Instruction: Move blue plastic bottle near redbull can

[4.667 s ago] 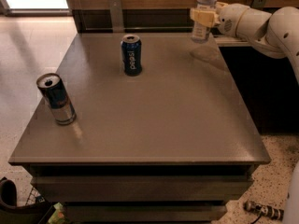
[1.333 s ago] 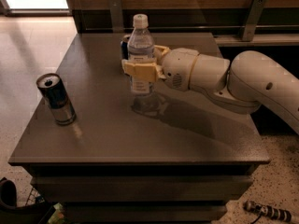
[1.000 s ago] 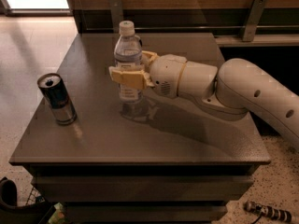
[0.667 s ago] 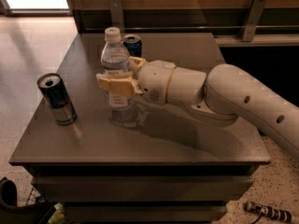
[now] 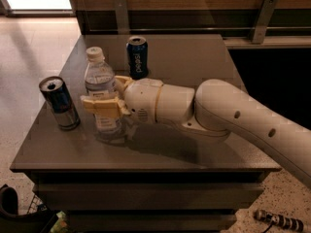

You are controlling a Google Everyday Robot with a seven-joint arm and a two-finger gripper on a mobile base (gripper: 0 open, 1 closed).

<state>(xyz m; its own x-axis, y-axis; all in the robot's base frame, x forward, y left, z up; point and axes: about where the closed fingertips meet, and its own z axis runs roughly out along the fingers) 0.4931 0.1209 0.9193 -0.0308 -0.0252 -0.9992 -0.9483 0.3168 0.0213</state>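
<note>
Blue plastic bottle [image 5: 99,80], upright with its white cap on top, pinched at the label between the fingers of the gripper [image 5: 102,94], which reaches in from the right of the view. The bottle is near the redbull can [image 5: 59,103], not touching it, at the front left of the grey table [image 5: 194,57]. A Pepsi can [image 5: 137,57] stands behind.

Gripper [image 5: 106,97] over table [image 5: 194,57] ctr, fingers [image 5: 99,106] clamped on upright blue plastic bottle [image 5: 99,79]; just beside redbull can [image 5: 60,103], no contact.
</note>
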